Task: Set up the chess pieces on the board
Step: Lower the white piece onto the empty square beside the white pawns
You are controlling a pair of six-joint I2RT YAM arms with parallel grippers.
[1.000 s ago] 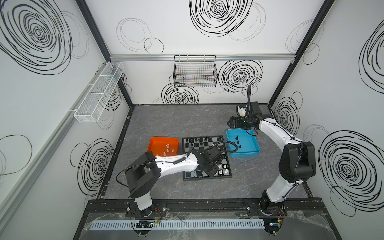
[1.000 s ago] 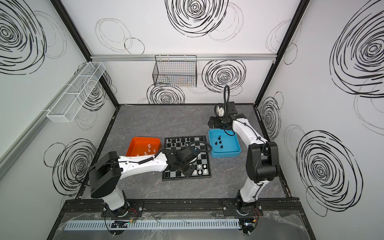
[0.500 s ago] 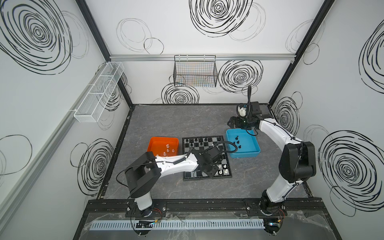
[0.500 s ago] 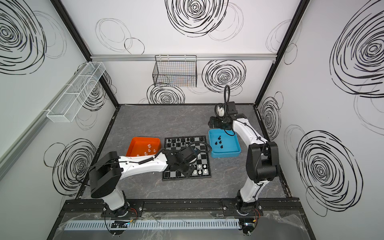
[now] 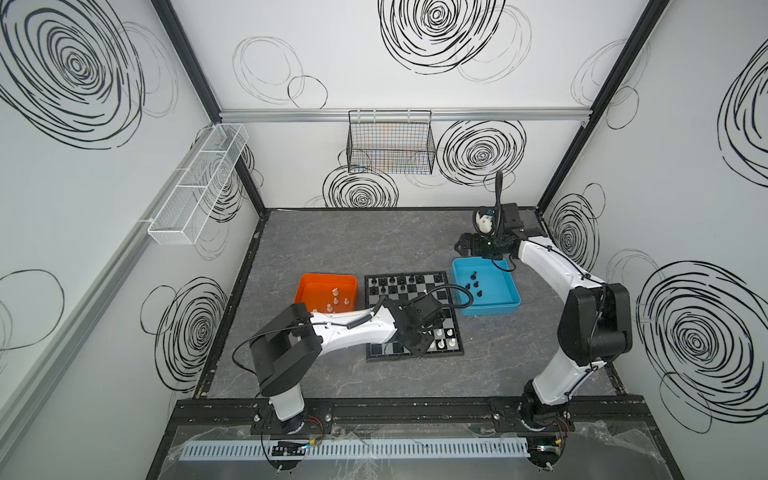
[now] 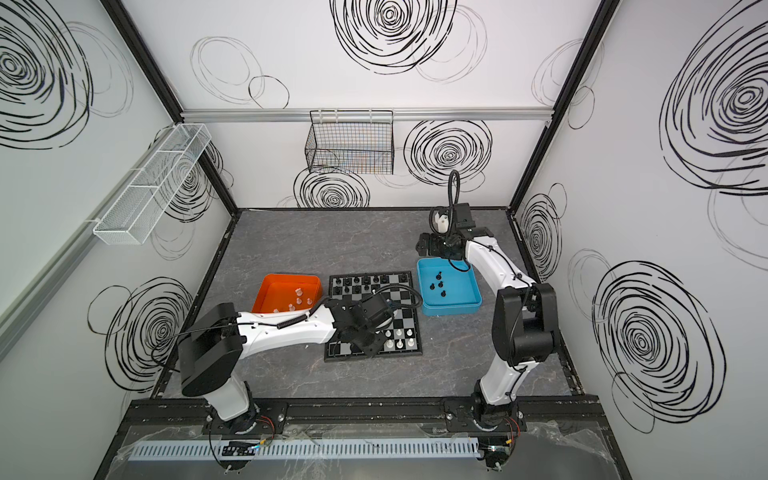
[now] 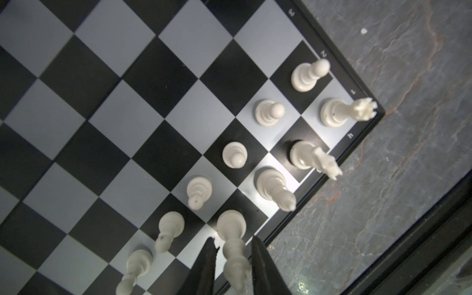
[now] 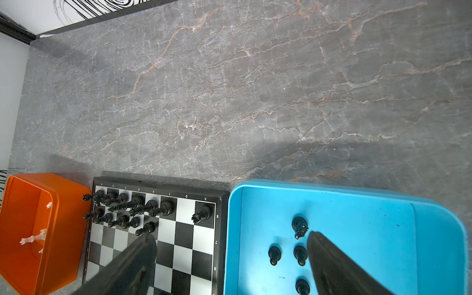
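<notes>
Chess pieces (image 7: pixel 268 112) look half ranked. My left pincer (image 7: pixel 233 238) straddles a tall white one (image 7: pixel 231 224), upright on its edge-row square of the board (image 7: pixel 138 120), jaws seemingly slack to leave it standing. Farther off, my right pincer (image 8: pixel 231 235) hangs agape by the blue tray (image 8: pixel 383 204), ready for black men (image 8: pixel 300 227).

Orange tray (image 5: pixel 328 276), blue tray (image 5: pixel 498 310)

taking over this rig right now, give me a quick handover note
Left hand: open a little, fingers either side of a tall white piece standing on the board, near edge row.
Right hand: wide open, empty, by the far edge of the blue tray.
Done: part of the near two rows has white men; most black men stand on the far rows.
Left: loose white pieces in the orange tray, four loose black pieces in the blue tray.
</notes>
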